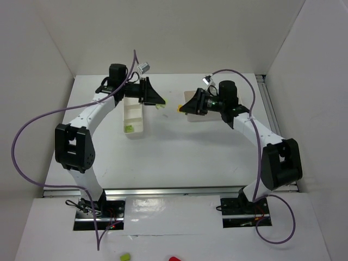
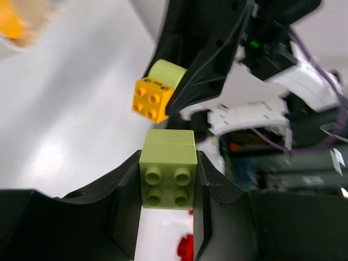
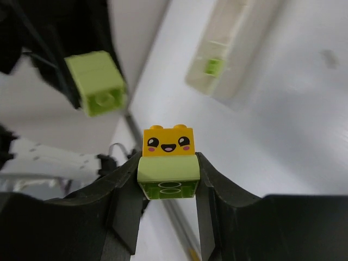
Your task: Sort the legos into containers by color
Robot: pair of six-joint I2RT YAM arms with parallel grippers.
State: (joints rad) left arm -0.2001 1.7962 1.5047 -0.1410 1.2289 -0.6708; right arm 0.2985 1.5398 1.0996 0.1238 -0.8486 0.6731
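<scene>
Both grippers hang in mid-air above the table, facing each other a short way apart. My left gripper (image 1: 161,104) (image 2: 168,179) is shut on a lime green lego (image 2: 168,168), studs toward its camera. My right gripper (image 1: 181,107) (image 3: 167,176) is shut on a rounded lime lego (image 3: 167,171) (image 2: 167,74) that carries a yellow lego with a smiling face (image 3: 168,142) (image 2: 152,99). The narrow white container (image 1: 133,118) (image 3: 234,49) lies below the left gripper with a lime lego (image 1: 129,128) (image 3: 213,66) inside. The wider container (image 1: 194,116) is mostly hidden under the right gripper.
White walls enclose the table on three sides. Purple cables (image 1: 32,125) loop off both arms. A lime piece (image 1: 125,256) and a red piece (image 1: 174,259) lie off the table in front of the arm bases.
</scene>
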